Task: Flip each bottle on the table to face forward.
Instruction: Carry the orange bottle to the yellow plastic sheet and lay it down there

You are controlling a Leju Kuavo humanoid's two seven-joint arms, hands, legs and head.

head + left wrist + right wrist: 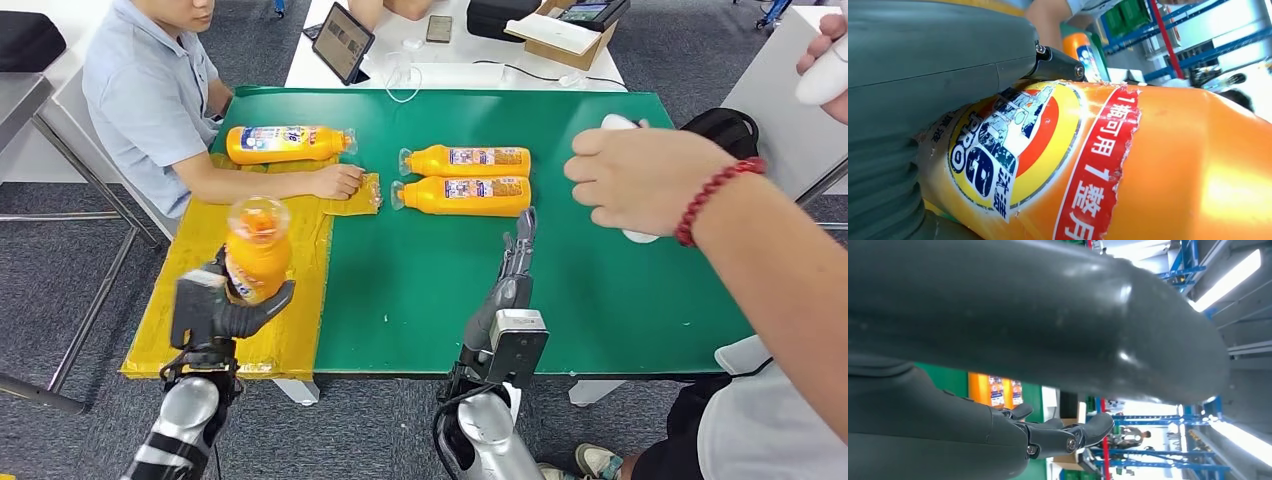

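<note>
My left hand [222, 310] grips an orange bottle [256, 250] and holds it lifted over the yellow mat [290, 330], its end turned toward me. Up close, the bottle [1128, 165] shows a torn red and yellow label, with my left hand [923, 100] wrapped around it. Two orange bottles [470, 161] [465, 195] lie side by side on the green table [420, 290]. A third orange bottle [285, 144] lies at the mat's far end. My right hand [515, 262] hovers empty, fingers straight, just short of the nearer pair bottle; its fingers [1068, 435] point toward those bottles [998, 390].
A seated person rests a hand [335, 181] on a flat yellow flap of the mat. Another person's arm with a red bead bracelet [715, 195] reaches over the table's right side, holding a white object [625, 125]. A white table with a tablet [343, 42] stands behind.
</note>
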